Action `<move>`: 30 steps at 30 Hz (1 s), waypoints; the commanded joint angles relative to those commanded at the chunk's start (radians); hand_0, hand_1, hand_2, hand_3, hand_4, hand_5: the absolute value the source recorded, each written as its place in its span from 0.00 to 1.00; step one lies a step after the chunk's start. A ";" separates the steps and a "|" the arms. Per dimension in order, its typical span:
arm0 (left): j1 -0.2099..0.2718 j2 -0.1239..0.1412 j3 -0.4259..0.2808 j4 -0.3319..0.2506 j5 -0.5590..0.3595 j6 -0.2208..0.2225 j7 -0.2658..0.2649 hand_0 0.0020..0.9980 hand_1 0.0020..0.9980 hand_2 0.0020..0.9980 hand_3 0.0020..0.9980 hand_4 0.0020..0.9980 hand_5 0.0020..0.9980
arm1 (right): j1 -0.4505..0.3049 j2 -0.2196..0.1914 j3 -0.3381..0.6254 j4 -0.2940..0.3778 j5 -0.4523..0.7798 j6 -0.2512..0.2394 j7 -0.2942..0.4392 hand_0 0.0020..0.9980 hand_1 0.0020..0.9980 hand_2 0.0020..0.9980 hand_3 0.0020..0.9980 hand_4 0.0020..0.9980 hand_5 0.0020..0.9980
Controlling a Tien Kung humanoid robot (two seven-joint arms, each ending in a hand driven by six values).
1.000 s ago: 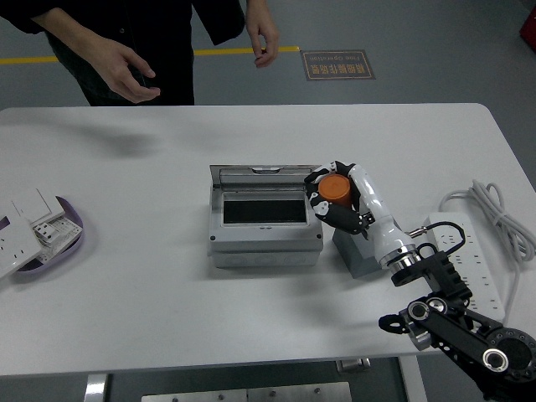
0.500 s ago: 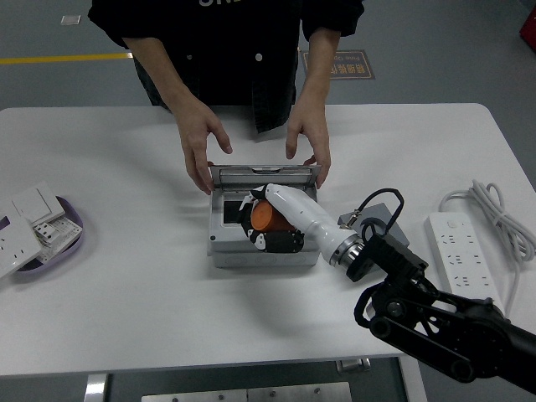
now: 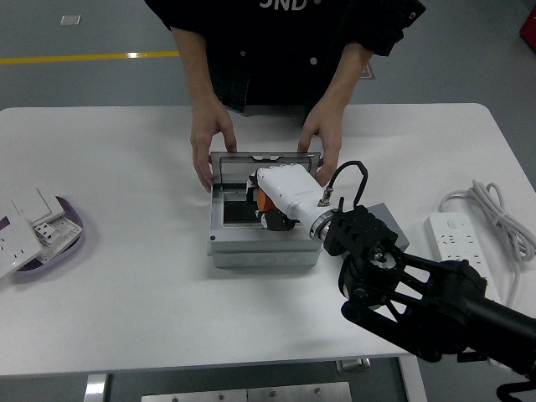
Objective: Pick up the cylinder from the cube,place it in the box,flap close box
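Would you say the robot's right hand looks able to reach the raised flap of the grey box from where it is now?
Probably not yet: the right hand is shut on the orange cylinder, and a person's hands hold the flap.

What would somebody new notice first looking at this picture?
Probably the robot's right hand at the table's middle, reaching into the open grey box with the orange cylinder in its grip. Next, the person's two hands on the box's raised lid at the far side. The black arm fills the lower right.

cylinder (image 3: 262, 199) mostly hidden by right hand (image 3: 276, 201)
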 joint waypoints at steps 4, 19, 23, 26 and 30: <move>0.000 0.000 0.001 0.000 0.000 0.000 0.000 0.59 0.63 0.62 0.64 0.70 0.22 | 0.000 0.006 0.000 -0.009 0.014 0.001 0.003 0.18 0.22 0.23 0.19 0.00 0.00; -0.001 0.001 0.006 -0.001 -0.003 0.000 0.001 0.59 0.63 0.62 0.64 0.70 0.22 | 0.003 0.023 -0.016 -0.040 0.010 0.019 0.003 0.75 0.67 0.67 0.69 0.76 0.45; -0.002 0.001 0.007 0.000 -0.004 -0.001 0.001 0.60 0.63 0.62 0.64 0.70 0.22 | 0.003 0.025 -0.014 -0.039 0.007 0.014 0.007 0.82 0.72 0.73 0.78 0.89 0.48; -0.003 0.001 0.007 0.000 -0.003 -0.001 0.002 0.60 0.63 0.62 0.64 0.70 0.22 | 0.001 0.025 -0.013 -0.037 0.011 0.011 0.010 0.82 0.72 0.73 0.78 0.89 0.48; -0.003 -0.001 0.006 -0.001 0.000 -0.001 0.002 0.59 0.63 0.62 0.64 0.70 0.22 | -0.012 0.014 -0.003 -0.019 0.060 -0.012 0.024 0.84 0.74 0.74 0.82 0.93 0.48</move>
